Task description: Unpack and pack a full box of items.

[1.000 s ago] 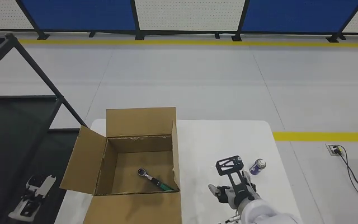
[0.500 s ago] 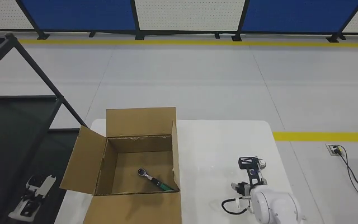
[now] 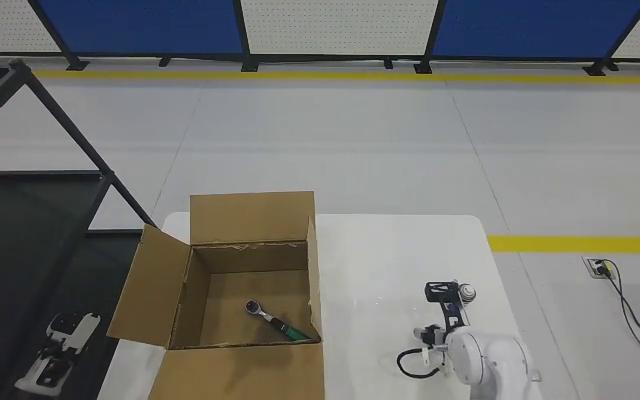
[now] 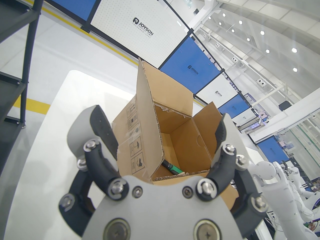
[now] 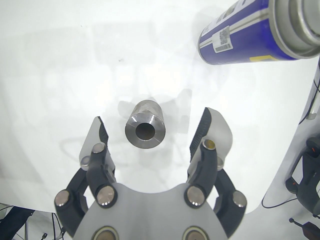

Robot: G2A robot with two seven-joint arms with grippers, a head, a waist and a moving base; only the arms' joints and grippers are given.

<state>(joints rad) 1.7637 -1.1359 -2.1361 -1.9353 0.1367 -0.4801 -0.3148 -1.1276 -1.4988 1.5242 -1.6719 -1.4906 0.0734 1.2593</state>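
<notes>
An open brown cardboard box (image 3: 250, 290) is set on the left part of a white rectangular table (image 3: 380, 260), with all its flaps folded outward. A ratchet wrench with a metal head and a green handle (image 3: 270, 318) is seen lying on the floor of the box, towards its near right corner. In the left wrist view the green handle end (image 4: 172, 167) is seen inside the box (image 4: 132, 136), close to a side wall.

The left gripper (image 4: 161, 114) is held released, its two fingers spread wide with nothing between them, and it is pointed at the box from just outside it.

The right gripper (image 3: 445, 297) is positioned over the right part of the table, well apart from the box. In the right wrist view its fingers (image 5: 207, 126) are parted and released, and a short hollow cylinder of grey steel (image 5: 145, 131) is seen between them, standing on end on the table (image 5: 62, 63) and touched by neither pad. A blue spray can with a silver metal top (image 5: 240, 43) is stood upright near the cylinder, apart from it and from the right gripper (image 5: 153, 118); in the top view the can (image 3: 464, 292) is found just beside the gripper, near the table's right edge.

A black metal rack (image 3: 60, 150) is placed left of the table, and blue and white partition panels (image 3: 330, 25) are lined along the far side of the floor.
</notes>
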